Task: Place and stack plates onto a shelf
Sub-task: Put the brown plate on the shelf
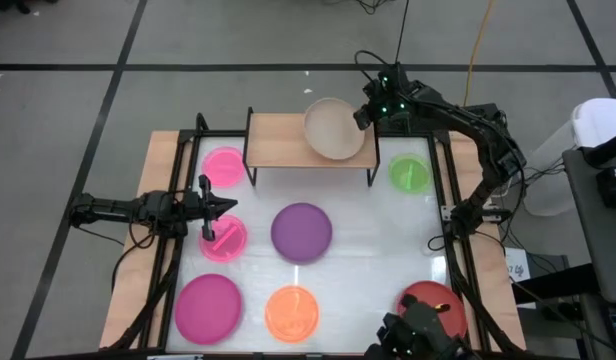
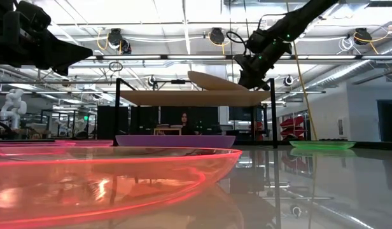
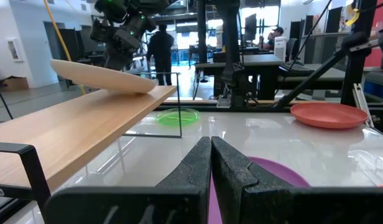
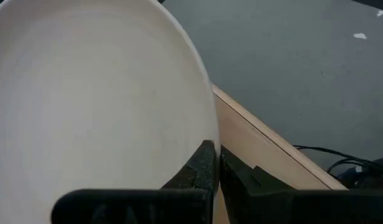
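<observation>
The plates are thin, rigid plastic discs with shallow raised rims. They will likely be light, stiff and slick, so a grip is best taken across the rim edge rather than on the flat face.

Nearest the front edge of the surface (image 1: pixel 378 225) lie the magenta plate (image 1: pixel 208 308), the orange plate (image 1: pixel 292 312) and the red plate (image 1: pixel 433 303). Further in sit a small pink plate (image 1: pixel 223 238) and the purple plate (image 1: pixel 302 232).

The left end effector (image 1: pixel 210 208) hovers over the small pink plate with its fingers pressed together and holding nothing.

Beyond these are a second pink plate (image 1: pixel 224 166) and the green plate (image 1: pixel 409 174).

At the far side stands the shelf (image 1: pixel 278 143). The beige plate (image 1: pixel 335 127) rests tilted on its right half, 1 edge raised. The right end effector (image 1: pixel 365 116) pinches the lower rim. Given the slick plastic, a tilted release could let the plate slide, so it is best levelled first.
</observation>
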`<act>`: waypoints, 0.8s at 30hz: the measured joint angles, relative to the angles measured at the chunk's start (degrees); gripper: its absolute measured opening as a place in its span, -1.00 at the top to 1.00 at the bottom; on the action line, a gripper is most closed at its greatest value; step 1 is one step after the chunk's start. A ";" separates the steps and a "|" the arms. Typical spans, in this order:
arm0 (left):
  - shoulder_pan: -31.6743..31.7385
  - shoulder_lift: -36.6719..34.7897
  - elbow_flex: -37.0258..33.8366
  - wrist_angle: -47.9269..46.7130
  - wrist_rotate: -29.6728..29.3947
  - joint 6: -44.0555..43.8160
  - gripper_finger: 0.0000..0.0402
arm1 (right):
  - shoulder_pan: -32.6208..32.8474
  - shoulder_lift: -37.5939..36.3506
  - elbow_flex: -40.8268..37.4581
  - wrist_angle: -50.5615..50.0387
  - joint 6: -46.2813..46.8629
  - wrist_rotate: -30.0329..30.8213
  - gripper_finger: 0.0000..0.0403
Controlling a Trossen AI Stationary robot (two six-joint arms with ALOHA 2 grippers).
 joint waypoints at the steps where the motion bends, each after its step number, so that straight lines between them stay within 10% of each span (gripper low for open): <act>1: 0.00 -0.01 0.00 0.00 -0.01 0.00 0.90 | -0.20 -0.40 0.00 -0.25 -0.29 0.13 1.00; 24: -0.02 -0.01 0.00 0.01 0.02 0.00 0.90 | 0.00 -6.83 -4.35 -3.85 -3.69 8.10 0.76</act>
